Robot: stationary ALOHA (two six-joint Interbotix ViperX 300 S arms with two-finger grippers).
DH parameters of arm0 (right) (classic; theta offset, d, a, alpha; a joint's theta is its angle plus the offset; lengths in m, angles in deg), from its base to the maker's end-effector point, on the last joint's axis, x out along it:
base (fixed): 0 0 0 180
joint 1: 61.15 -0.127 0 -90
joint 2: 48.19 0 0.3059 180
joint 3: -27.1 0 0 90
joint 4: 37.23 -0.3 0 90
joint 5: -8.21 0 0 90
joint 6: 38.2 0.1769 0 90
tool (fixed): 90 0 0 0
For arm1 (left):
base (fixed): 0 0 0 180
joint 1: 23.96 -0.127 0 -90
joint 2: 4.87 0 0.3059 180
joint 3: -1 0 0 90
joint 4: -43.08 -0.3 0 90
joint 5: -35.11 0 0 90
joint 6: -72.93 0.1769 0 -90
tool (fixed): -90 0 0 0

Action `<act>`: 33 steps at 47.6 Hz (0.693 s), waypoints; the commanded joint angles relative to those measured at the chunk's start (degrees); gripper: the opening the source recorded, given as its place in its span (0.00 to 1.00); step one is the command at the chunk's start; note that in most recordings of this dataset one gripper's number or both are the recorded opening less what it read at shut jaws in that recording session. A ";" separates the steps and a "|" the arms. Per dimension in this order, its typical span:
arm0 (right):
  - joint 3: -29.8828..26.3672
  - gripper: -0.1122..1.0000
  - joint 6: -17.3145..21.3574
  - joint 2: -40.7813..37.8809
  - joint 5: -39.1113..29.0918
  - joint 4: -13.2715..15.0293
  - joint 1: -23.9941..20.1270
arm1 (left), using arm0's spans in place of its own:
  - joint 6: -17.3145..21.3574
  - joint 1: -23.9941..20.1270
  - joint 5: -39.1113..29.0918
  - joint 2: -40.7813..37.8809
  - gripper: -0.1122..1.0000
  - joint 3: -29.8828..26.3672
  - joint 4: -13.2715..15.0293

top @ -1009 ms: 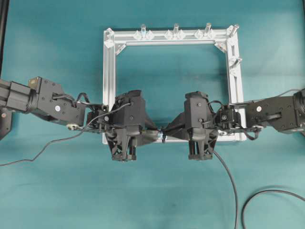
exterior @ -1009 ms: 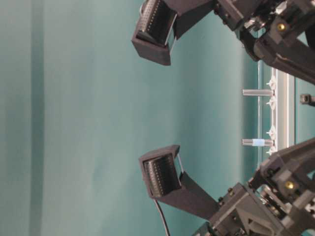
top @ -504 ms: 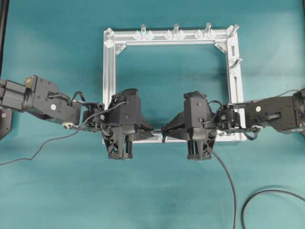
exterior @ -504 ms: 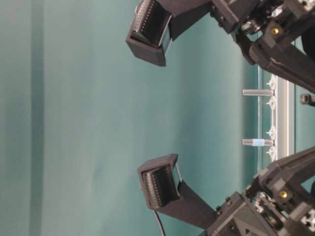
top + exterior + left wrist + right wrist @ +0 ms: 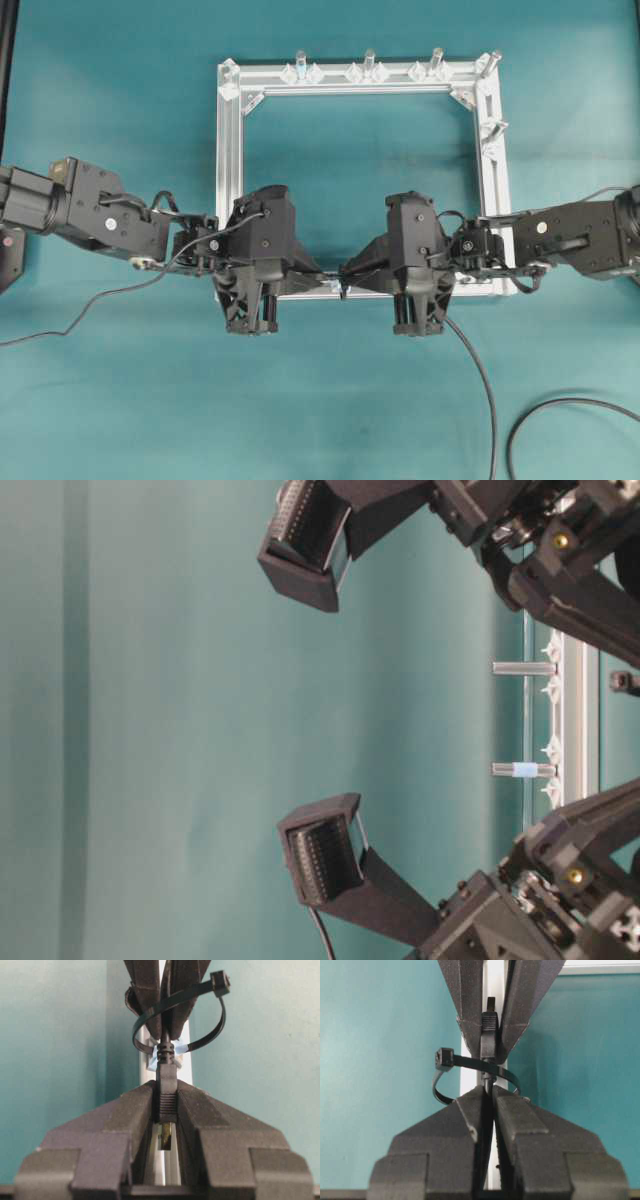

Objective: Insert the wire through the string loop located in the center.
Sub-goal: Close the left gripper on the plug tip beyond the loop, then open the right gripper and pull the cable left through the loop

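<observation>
Facing tip to tip, left end effector (image 5: 165,1110) and right end effector (image 5: 489,1097) both clamping the wire (image 5: 165,1091).

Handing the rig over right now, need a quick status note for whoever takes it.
Left gripper: shut on the wire's plug.
Right gripper: shut on the wire just behind the plug.
String loop: at the middle of the frame's near rail, circling the wire between the two grippers.
Done: plug is through the loop and held on both sides.
Left: probably release right, pull more wire through.
</observation>
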State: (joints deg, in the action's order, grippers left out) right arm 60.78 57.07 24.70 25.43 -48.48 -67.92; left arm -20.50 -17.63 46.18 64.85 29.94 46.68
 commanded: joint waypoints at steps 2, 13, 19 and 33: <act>-0.53 0.16 -0.09 1.58 -0.53 0.09 -0.09 | 0.18 0.18 0.09 1.58 0.22 -0.53 -0.18; -0.62 0.18 0.00 1.58 -0.53 0.09 -0.09 | 0.18 0.18 0.09 1.67 0.22 -0.62 -0.18; -0.70 0.46 0.00 1.67 -0.62 0.09 -0.09 | 0.18 0.18 0.09 1.67 0.22 -0.62 -0.18; -0.26 0.82 0.00 3.25 -4.13 0.09 -0.09 | 0.09 0.18 0.00 1.67 0.22 -0.62 -0.18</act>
State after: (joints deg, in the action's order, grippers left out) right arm 60.87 57.16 25.75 22.09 -48.48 -67.92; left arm -20.58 -17.54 45.92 64.85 29.94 46.68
